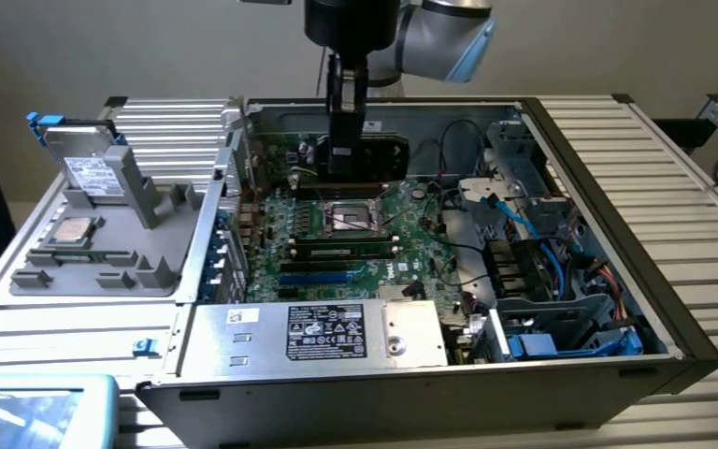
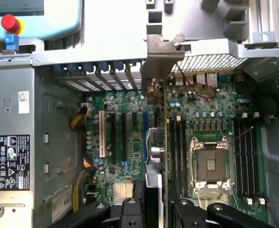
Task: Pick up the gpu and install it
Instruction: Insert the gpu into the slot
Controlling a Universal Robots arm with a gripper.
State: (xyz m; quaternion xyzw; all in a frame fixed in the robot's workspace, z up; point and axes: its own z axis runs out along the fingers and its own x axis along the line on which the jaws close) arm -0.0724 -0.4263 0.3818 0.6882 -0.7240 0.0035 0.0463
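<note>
Step in hand: installing; the gpu [image 1: 362, 154], a thin rectangular expansion card, dark on one face and green on the other, is lifted and hangs edge-down inside the open black computer case [image 1: 609, 187].
Gripper: the black two-fingered gripper [image 2: 157, 206] is closed part-way, a finger on each face of the card.
Card position: over the green motherboard [image 1: 334, 243], running alongside the long blue slot [image 2: 145, 137]; I cannot tell whether it touches a slot.
End bracket: the silver metal end bracket [image 2: 158, 52] is still up above the case's rear openings.
What seating calls for: probably the contact edge square over its slot, the bracket in its opening, then straight, even pressure.
</note>
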